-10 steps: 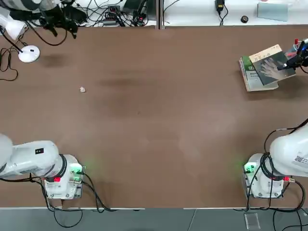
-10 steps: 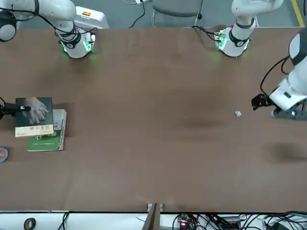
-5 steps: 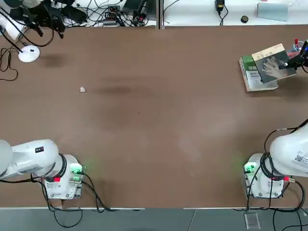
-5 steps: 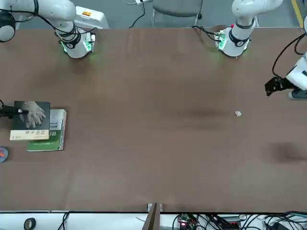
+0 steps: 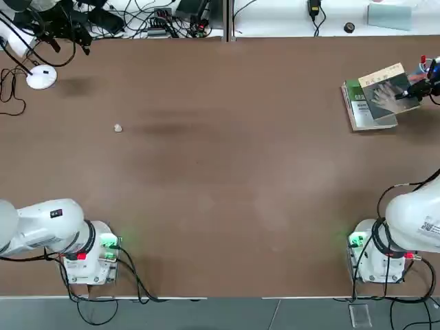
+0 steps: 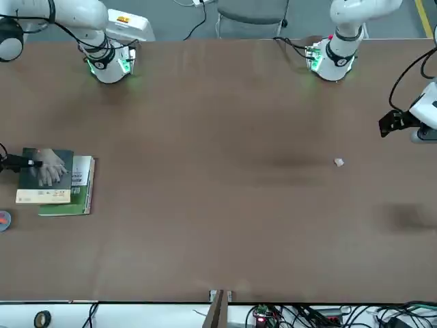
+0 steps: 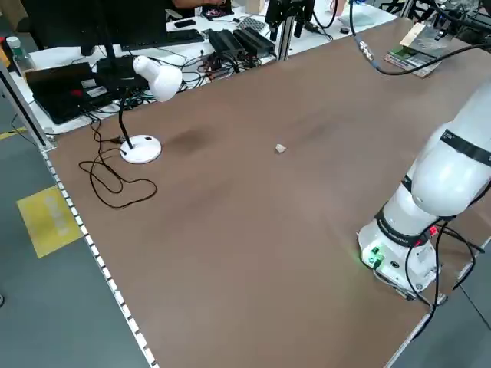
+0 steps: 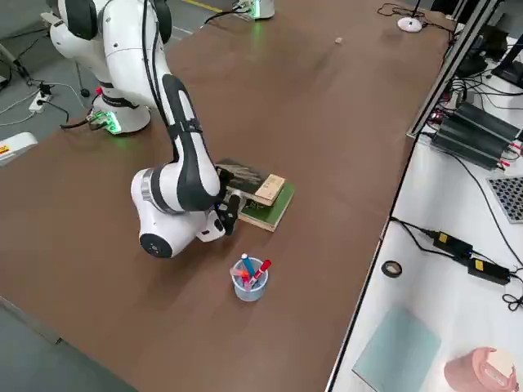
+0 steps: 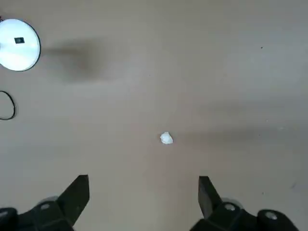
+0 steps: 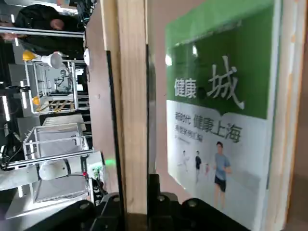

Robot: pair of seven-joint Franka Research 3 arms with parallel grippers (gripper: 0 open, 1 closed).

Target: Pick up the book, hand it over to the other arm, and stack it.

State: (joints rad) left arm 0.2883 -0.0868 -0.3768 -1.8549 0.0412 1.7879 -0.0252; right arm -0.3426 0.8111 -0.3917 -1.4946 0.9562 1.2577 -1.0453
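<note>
The book (image 5: 388, 90), dark grey with a pale hand and a tan band, is held low over the green-and-white book (image 5: 361, 108) at the table's far right. It overhangs that book toward the table edge; I cannot tell if they touch. My right gripper (image 5: 421, 85) is shut on the book's outer edge, also seen in the front view (image 6: 15, 162) and the right side view (image 8: 230, 210). In the right wrist view the book's edge (image 10: 133, 106) stands between the fingers, beside the green-and-white book (image 10: 221, 110). My left gripper (image 9: 143, 192) is open and empty, high over the far left corner (image 5: 65, 33).
A small white crumb (image 5: 117, 128) lies on the left half of the table. A white desk lamp (image 7: 146, 84) stands at the far left corner. A cup of pens (image 8: 249, 279) sits close beside the right gripper, near the table's right edge.
The right gripper shifted the book slightly outward, then back and lower over the green-and-white book. The left arm drew back toward the far left corner, then held still.
</note>
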